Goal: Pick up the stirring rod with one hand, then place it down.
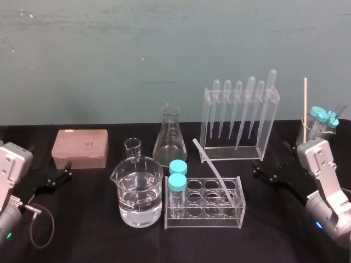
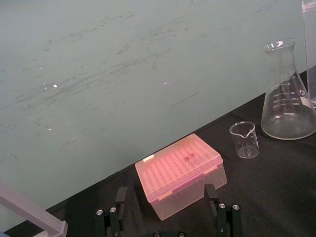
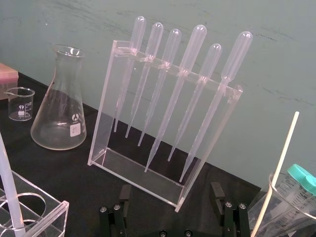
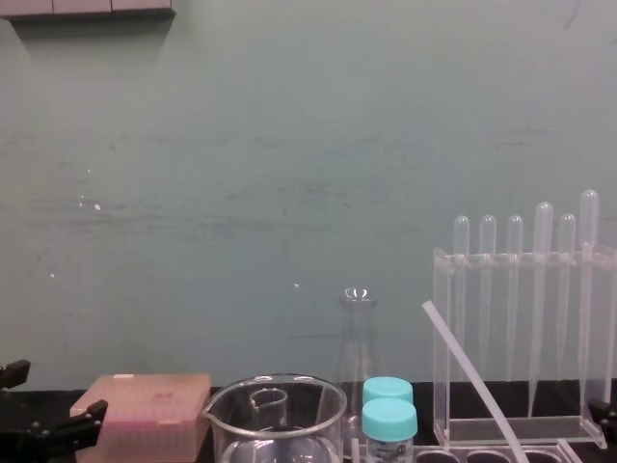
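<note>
Stirring rod (image 1: 211,165): centre-right of the head view, leaning in the clear test-tube rack (image 1: 208,219). Its lower end sits in a well at the rack's right end and its upper end tilts toward the upper left, close to the pipette stand (image 1: 236,149); I cannot tell whether it touches the stand.
Left gripper (image 1: 67,169): lower left of the head view, low over the black table (image 1: 93,235). The fingers are spread apart with nothing between them, and they point at the pink tip box (image 1: 80,148).
Right gripper (image 1: 256,170): lower right, fingers likewise parted and empty, well apart from the rod and facing the pipette stand.
Glassware: a water-filled beaker (image 1: 138,197) stands just left of the rack, two blue-capped tubes (image 1: 177,183) sit in its left wells, and an Erlenmeyer flask (image 1: 169,134) stands behind.
Far right: a thin pale stick (image 1: 305,107) stands in a glass beaker (image 1: 310,131).
</note>
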You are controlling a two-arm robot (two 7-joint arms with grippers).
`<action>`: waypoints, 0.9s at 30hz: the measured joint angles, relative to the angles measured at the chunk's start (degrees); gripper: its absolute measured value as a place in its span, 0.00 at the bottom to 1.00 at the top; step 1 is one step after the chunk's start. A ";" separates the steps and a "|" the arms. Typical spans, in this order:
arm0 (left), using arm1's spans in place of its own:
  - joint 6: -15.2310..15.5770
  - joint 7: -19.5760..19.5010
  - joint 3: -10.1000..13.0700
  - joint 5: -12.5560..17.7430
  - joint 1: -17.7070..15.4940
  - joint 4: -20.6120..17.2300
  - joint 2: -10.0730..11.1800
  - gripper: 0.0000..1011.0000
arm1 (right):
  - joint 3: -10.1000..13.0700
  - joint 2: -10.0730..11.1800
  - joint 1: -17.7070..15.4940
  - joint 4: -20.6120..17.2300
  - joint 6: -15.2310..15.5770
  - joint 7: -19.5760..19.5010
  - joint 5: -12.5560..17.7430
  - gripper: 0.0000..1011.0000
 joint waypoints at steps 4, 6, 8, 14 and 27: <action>-0.01 0.00 0.00 0.00 0.00 0.00 0.00 0.99 | 0.00 0.00 0.00 0.00 0.00 0.00 0.00 0.99; 0.00 0.00 0.00 0.00 0.00 0.00 0.00 0.99 | 0.00 0.00 0.00 0.00 0.00 0.00 0.00 0.99; 0.00 0.00 0.00 0.00 0.00 0.00 0.00 0.99 | 0.28 -0.14 -0.04 0.00 -0.30 0.09 -0.32 0.99; 0.00 0.00 0.00 0.00 0.00 0.00 0.00 0.99 | 1.80 -1.22 -0.41 -0.62 -5.88 -0.76 -2.34 0.99; 0.00 0.00 0.00 0.00 0.00 0.00 0.00 0.99 | 0.02 -3.51 2.79 -3.42 -21.87 0.20 -12.66 0.99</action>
